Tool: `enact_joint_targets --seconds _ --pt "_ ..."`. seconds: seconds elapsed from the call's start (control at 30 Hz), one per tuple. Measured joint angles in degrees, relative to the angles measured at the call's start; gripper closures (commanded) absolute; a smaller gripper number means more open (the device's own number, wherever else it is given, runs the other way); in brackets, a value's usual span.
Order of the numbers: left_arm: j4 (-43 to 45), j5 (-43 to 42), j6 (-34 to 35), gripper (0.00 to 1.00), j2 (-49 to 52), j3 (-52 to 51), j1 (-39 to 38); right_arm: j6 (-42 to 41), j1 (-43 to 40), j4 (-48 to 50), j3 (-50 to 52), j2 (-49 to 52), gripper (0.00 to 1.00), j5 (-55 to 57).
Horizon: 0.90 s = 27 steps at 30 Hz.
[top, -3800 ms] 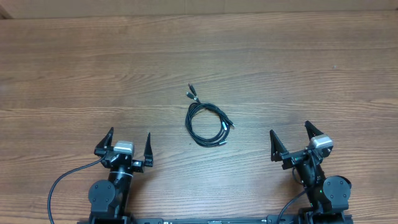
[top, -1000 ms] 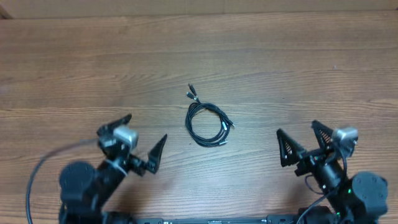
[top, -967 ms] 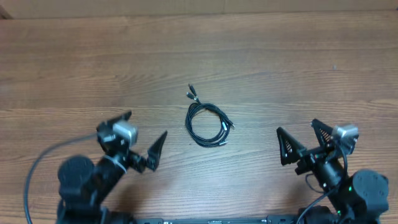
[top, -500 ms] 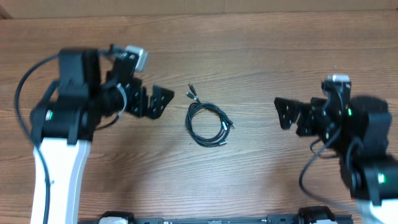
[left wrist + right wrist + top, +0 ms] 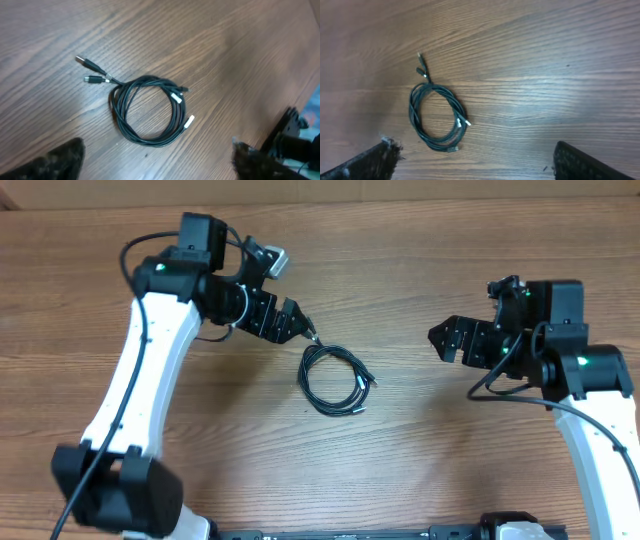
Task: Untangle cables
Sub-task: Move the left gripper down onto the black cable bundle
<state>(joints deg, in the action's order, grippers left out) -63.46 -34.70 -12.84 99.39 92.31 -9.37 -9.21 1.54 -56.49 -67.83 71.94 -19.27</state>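
The cables point(image 5: 333, 379) lie coiled in one loose black ring on the wooden table point(image 5: 420, 260), with two plug ends sticking out at the upper left and small light plugs on the ring's right side. They also show in the left wrist view point(image 5: 147, 110) and the right wrist view point(image 5: 435, 116). My left gripper point(image 5: 285, 322) is open and empty, above the table just left of the protruding plugs. My right gripper point(image 5: 452, 340) is open and empty, well to the right of the coil. Only the dark fingertips show in both wrist views.
The thicker black arm cable point(image 5: 160, 245) loops off the left arm's upper link. The right arm's cable point(image 5: 520, 395) hangs by its forearm. The table's far edge point(image 5: 320, 202) runs along the top.
Both arms have risen from their rest poses at the front edge and swung in over the table toward the coil. The left gripper now sits near the plug ends. The cables have not moved.
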Motion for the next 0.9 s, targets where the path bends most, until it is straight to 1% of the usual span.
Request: enact_joint_targets --seconds 0.07,0.1,0.17,0.23,0.3,0.47,0.6,0.73,0.9 --pt "0.26 0.22 -0.57 0.26 3.37 0.02 -0.63 0.07 0.0 0.2 0.0 0.35 0.05 -0.44" --pt "0.31 0.85 -0.96 0.34 5.42 0.07 -1.36 0.13 0.0 0.31 0.0 0.39 0.05 -0.59" --pt "0.44 2.36 -1.25 0.46 8.85 0.11 -3.02 0.13 0.0 0.26 0.0 0.39 0.05 -0.87" --pt "0.7 4.42 -0.85 0.53 12.48 0.11 -4.79 0.2 0.0 -0.02 0.0 0.39 0.05 -0.92" --pt "1.2 6.75 -0.15 0.57 15.76 0.11 -6.32 0.2 0.0 -0.04 0.0 0.39 0.05 -0.92" --pt "4.37 14.78 3.56 0.57 20.76 0.11 -9.64 0.2 -0.02 -0.04 0.0 0.39 0.05 -0.92" --pt "6.32 21.03 6.58 0.53 21.79 0.11 -11.3 0.2 0.0 -0.09 0.0 0.39 0.05 -0.94" --pt "6.43 22.8 7.39 0.5 21.92 0.11 -11.69 0.2 0.0 -0.07 0.0 0.39 0.04 -0.92" --pt "6.82 22.01 7.39 0.48 22.27 0.11 -12.04 0.17 -0.02 -0.04 0.0 0.39 0.04 -0.94"
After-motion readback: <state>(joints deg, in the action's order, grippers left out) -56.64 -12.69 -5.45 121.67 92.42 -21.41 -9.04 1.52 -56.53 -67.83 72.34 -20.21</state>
